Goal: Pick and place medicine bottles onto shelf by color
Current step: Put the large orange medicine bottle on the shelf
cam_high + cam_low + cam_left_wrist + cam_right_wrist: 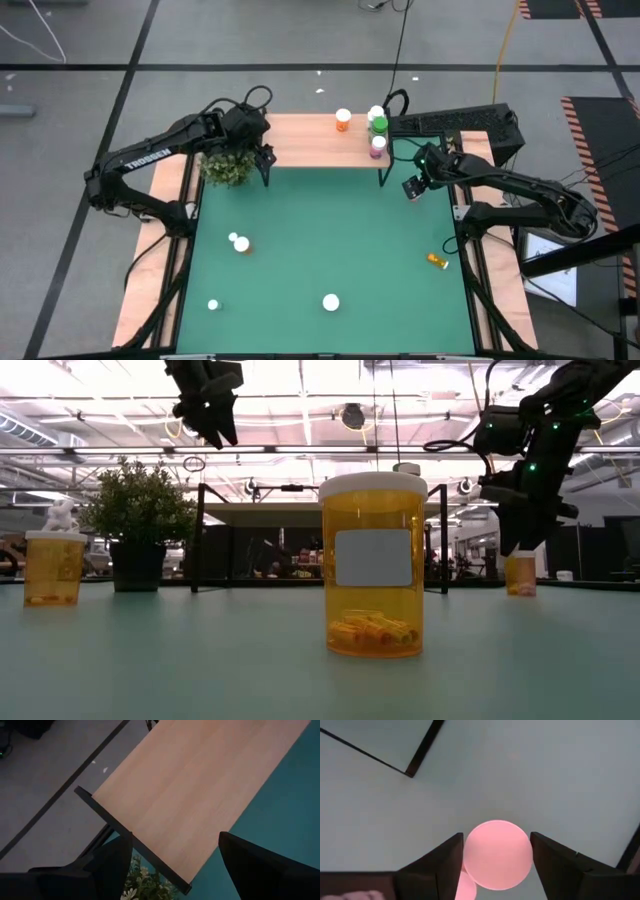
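Medicine bottles stand scattered over the green table mat [330, 220]. Nearest the front edge is an orange-bodied, white-capped bottle with a blank white label [331, 302] [372, 565], upright, with small orange capsules lying in its bottom. Well to its left, equally near the front, stands a second small orange bottle with a white cap [213, 305] [52, 565]. Farther in, on the mat's left half, a pair of white-capped bottles [240, 243] sit touching each other. On the right half, close to the mat's edge, is a lone small orange bottle [437, 260].

Beyond these, the right gripper [411, 187] [497, 850] [520, 535] hangs above the mat just in front of the shelf's right end. Its fingers [445, 865] pinch a small pink-capped bottle [496, 854] between them, clear of the mat.

At the far edge stands the low light-wood shelf on thin black legs [300, 140] [200, 785]. On its right part are four bottles: an orange one with a white cap [343, 120], a bigger one with a green cap [378, 125], a white-capped one [375, 112] just behind that, and a pinkish one [377, 146] at the shelf's front edge.

The left gripper [262, 155] [175, 845] [215, 425] is raised over the shelf's left end, fingers spread wide and holding nothing. A bushy green plant in a dark pot [225, 167] [140, 510] [145, 880] stands beneath it, beside that end.
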